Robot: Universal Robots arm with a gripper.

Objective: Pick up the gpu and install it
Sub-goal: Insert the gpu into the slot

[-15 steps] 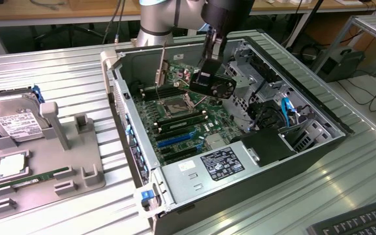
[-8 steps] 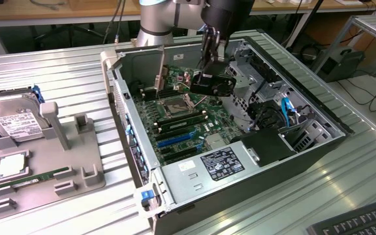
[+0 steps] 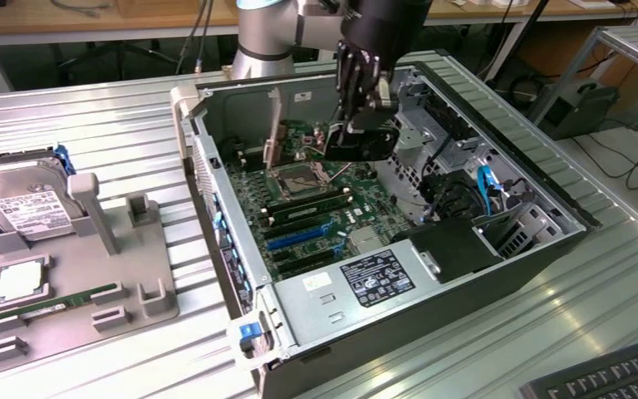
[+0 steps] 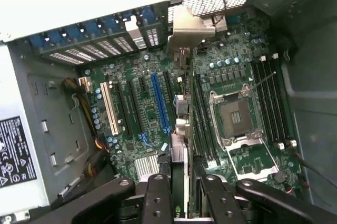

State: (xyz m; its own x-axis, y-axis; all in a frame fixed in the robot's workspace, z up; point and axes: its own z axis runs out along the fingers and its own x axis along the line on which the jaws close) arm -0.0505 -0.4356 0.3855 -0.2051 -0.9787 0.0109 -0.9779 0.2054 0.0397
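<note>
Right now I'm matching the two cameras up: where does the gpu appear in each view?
Exterior view: the gpu hangs in the gripper above the motherboard.
Wrist view: the gpu runs edge-on, clamped in the gripper, alongside the blue slot.
Shared landmark: the CPU socket, open and silver-framed.

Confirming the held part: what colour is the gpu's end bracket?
The gpu has a tan end bracket, clearest in the wrist view.
</note>
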